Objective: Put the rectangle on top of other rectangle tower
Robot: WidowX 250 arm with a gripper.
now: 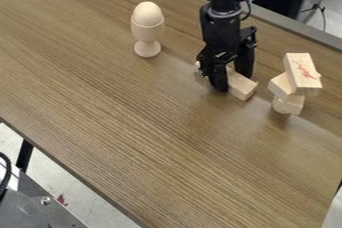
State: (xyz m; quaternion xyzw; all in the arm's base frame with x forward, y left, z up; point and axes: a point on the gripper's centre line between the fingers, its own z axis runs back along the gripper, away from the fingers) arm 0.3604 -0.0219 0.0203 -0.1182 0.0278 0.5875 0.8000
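One block (242, 88) lay on the tabletop (133, 122) between the spread fingers of the open pincer (232, 82), its near end poking toward five o'clock; the tower (302, 74) stood at its three o'clock.

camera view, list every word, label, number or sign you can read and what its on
Tower's top block: red marks, too unclear to read.
Dark box at the upper right: small blue marks, too small to read.
No other text can be made out.

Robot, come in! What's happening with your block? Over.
Gripper down at loose block. Block tower standing, stacked askew. Nothing seen between loose block and tower. Over.
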